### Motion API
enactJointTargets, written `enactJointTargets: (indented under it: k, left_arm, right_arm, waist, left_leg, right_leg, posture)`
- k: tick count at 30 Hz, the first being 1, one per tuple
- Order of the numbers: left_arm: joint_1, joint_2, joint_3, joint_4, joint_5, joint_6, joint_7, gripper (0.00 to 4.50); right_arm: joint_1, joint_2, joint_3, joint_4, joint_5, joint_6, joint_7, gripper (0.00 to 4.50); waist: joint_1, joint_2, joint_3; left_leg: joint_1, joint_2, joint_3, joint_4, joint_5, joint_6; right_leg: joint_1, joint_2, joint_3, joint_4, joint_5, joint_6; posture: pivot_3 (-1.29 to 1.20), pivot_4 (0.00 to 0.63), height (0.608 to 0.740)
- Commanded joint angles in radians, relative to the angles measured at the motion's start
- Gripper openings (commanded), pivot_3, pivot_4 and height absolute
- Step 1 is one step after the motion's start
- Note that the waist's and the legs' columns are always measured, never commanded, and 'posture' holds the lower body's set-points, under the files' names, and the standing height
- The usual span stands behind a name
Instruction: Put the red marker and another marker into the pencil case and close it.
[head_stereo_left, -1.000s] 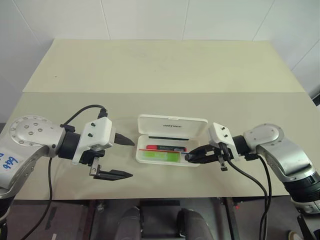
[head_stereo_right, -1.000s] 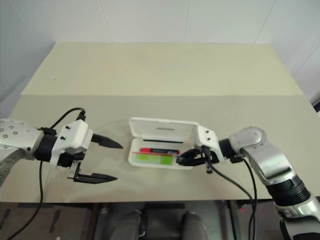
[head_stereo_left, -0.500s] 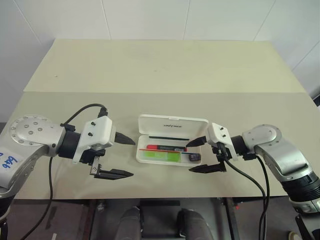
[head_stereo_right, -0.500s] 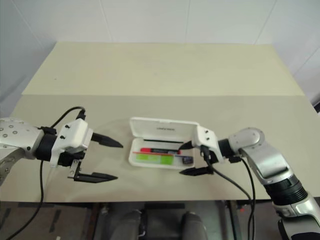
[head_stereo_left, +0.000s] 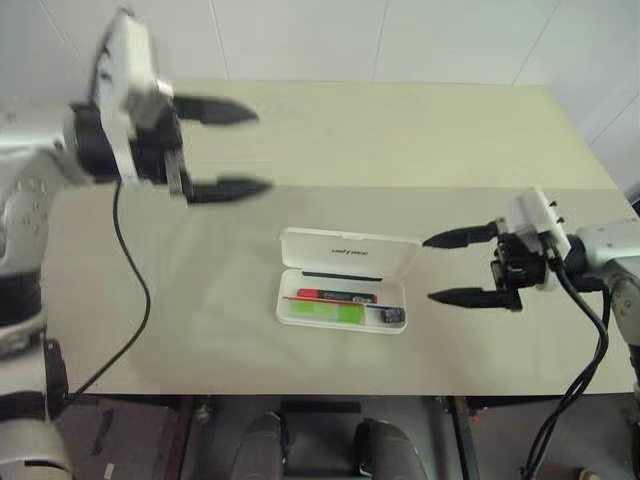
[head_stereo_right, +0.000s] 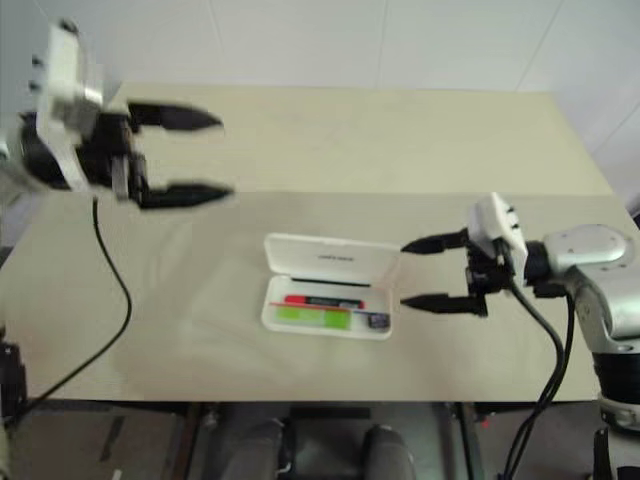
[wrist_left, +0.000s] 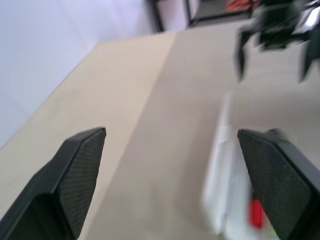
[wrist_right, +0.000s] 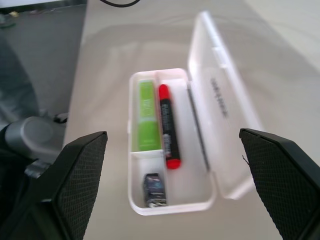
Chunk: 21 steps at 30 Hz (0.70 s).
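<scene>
On the beige table (head_stereo_left: 420, 150), at lower centre of the left eye view, the pencil case (head_stereo_left: 345, 281) lies with its lid (head_stereo_left: 348, 250) up, and the red marker (head_stereo_left: 335, 296) and green highlighter (head_stereo_left: 322, 313) rest side by side in its tray; judged from this, loading is complete and only closing remains. The right gripper (head_stereo_left: 458, 268), just right of the case, and the left gripper (head_stereo_left: 228, 148), at upper left and well apart, both stand wide and empty. The right wrist view resolves the tray divider and a small dark object (wrist_right: 154, 189) in the end compartment (too small to identify), which the eye views show only as a dark speck.

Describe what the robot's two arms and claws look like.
Both arms are silver-grey metal with black joints. Each ends in a white wrist housing carrying a claw, the left claw and right claw, of two tapered black fingers. A loose black cable trails from each wrist.
</scene>
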<state>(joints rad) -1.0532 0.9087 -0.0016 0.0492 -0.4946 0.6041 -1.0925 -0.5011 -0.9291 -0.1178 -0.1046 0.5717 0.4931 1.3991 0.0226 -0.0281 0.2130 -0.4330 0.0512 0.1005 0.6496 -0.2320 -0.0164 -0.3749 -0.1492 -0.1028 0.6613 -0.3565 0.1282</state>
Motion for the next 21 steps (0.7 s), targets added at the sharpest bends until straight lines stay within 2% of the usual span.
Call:
enactJointTargets:
  k: [1, 4, 6, 8, 13, 18, 21]
  left_arm:
    - [-0.106, -0.077, -0.089, 0.223, 0.087, -0.105, -0.109, 4.5]
    - [-0.189, -0.127, -0.122, 0.386, 0.141, -0.182, -0.185, 4.5]
    - [-0.236, -0.157, -0.137, 0.488, 0.174, -0.231, -0.221, 4.11]
    - [-0.268, -0.184, -0.14, 0.563, 0.195, -0.268, -0.251, 3.56]
    - [-0.304, -0.236, -0.136, 0.692, 0.227, -0.317, -0.316, 1.81]
    - [-0.284, -0.287, -0.154, 0.762, 0.276, -0.365, -0.355, 0.09]
    - [-0.278, -0.31, -0.16, 0.787, 0.307, -0.395, -0.356, 0.04]
  right_arm:
    - [-0.016, -0.012, -0.058, -0.057, 0.042, 0.001, -0.028, 4.46]
    - [-0.002, -0.018, -0.093, -0.124, 0.09, 0.036, -0.056, 4.46]
    - [-0.006, -0.009, -0.128, -0.17, 0.146, 0.074, -0.095, 4.5]
    - [-0.028, 0.006, -0.151, -0.194, 0.193, 0.111, -0.148, 4.5]
    - [-0.09, 0.014, -0.193, -0.219, 0.294, 0.167, -0.233, 4.5]
    - [-0.13, -0.007, -0.186, -0.22, 0.299, 0.19, -0.289, 4.5]
    - [-0.12, -0.019, -0.188, -0.224, 0.293, 0.19, -0.286, 4.5]
  waist:
    - [0.001, 0.0, 0.0]
    - [-0.001, -0.001, 0.0]
    - [-0.002, -0.001, 0.0]
    - [-0.002, -0.001, 0.0]
    - [-0.001, -0.001, 0.0]
    - [-0.001, -0.001, 0.0]
    - [0.0, -0.001, 0.0]
  left_leg:
    - [0.0, 0.0, 0.0, 0.0, 0.0, 0.0]
    - [-0.004, 0.0, 0.0, 0.0, 0.0, 0.0]
    - [-0.006, 0.0, 0.0, 0.0, 0.0, 0.0]
    - [-0.006, 0.0, 0.0, -0.001, 0.0, 0.0]
    - [-0.005, 0.0, 0.0, -0.001, 0.0, 0.0]
    - [-0.006, 0.0, 0.0, -0.001, 0.0, 0.0]
    - [-0.006, 0.0, 0.0, -0.001, 0.0, 0.0]
  right_leg:
    - [0.0, 0.0, 0.0, 0.001, 0.0, 0.0]
    - [-0.003, 0.0, -0.001, 0.0, 0.0, 0.0]
    - [-0.004, 0.0, -0.001, -0.002, 0.0, 0.0]
    - [-0.004, 0.0, -0.002, -0.002, 0.0, 0.0]
    - [-0.003, 0.0, -0.002, -0.002, 0.0, 0.0]
    - [-0.003, 0.0, -0.002, -0.003, 0.0, 0.0]
    - [-0.003, 0.0, -0.002, -0.002, 0.0, 0.0]
  posture:
    - [0.0, 0.15, 0.74]
    - [0.0, 0.15, 0.74]
    - [0.0, 0.15, 0.74]
    - [0.0, 0.15, 0.74]
    - [0.0, 0.15, 0.74]
    - [0.0, 0.15, 0.74]
    - [0.0, 0.15, 0.74]
